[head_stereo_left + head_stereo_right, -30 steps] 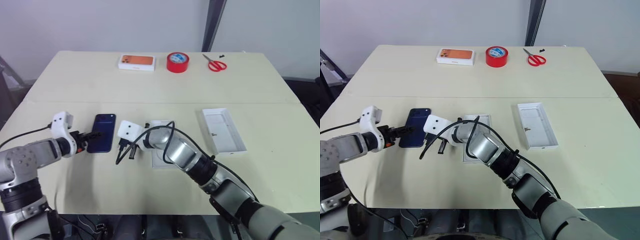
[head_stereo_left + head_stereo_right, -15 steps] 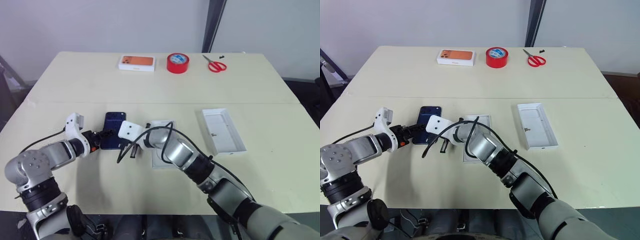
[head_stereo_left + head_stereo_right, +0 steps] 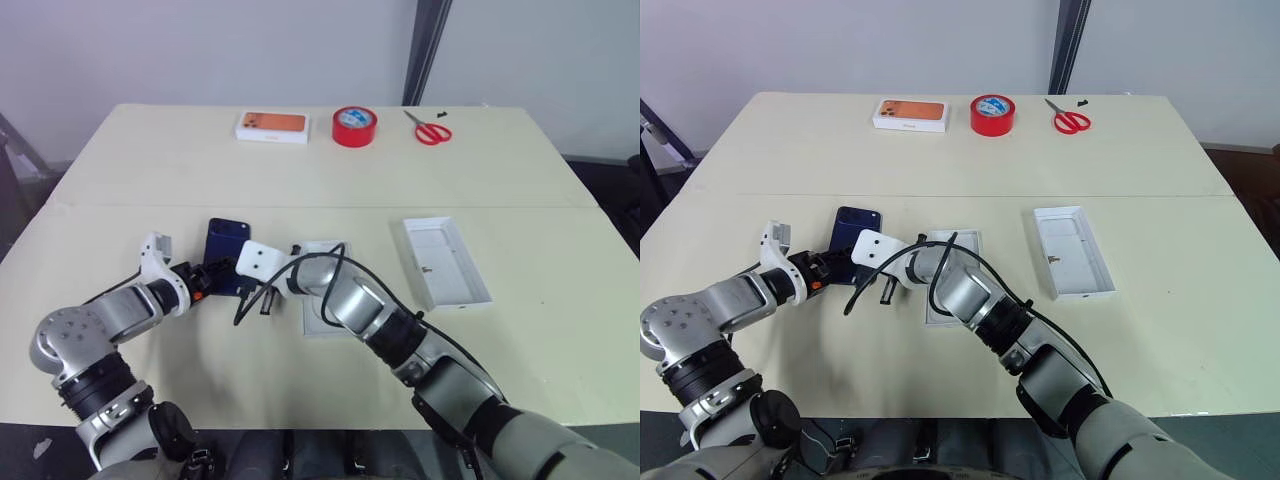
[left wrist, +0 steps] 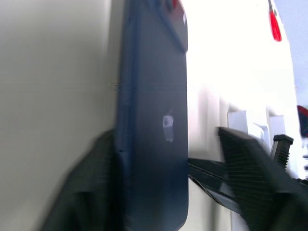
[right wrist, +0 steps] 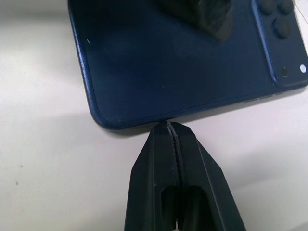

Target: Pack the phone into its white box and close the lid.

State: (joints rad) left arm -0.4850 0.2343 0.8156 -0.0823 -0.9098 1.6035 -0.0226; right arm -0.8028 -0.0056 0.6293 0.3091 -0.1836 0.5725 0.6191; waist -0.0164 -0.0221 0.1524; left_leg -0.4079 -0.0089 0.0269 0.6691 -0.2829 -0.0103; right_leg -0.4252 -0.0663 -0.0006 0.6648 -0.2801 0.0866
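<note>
Glossy phone [image 3: 228, 256] looks slippery; grab its long edges. Left hand [image 3: 209, 275] straddles it, grip unclear; right hand [image 5: 174, 139] is pinched closed, empty.

A pale cream table [image 3: 150, 170] is seen from above, crossed by a seam running side to side. Along its far edge, a white box with an orange phone picture [image 3: 273, 126], a red tape roll [image 3: 355, 126] and red-handled scissors [image 3: 430, 129] are laid in a row, left to right. Nearer, a dark navy phone [image 3: 227, 256] is laid flat left of centre. Just to its right, a shallow white box [image 3: 322, 295] is partly hidden. Well to the right, a white lid [image 3: 446, 263] is set open side up.
</note>
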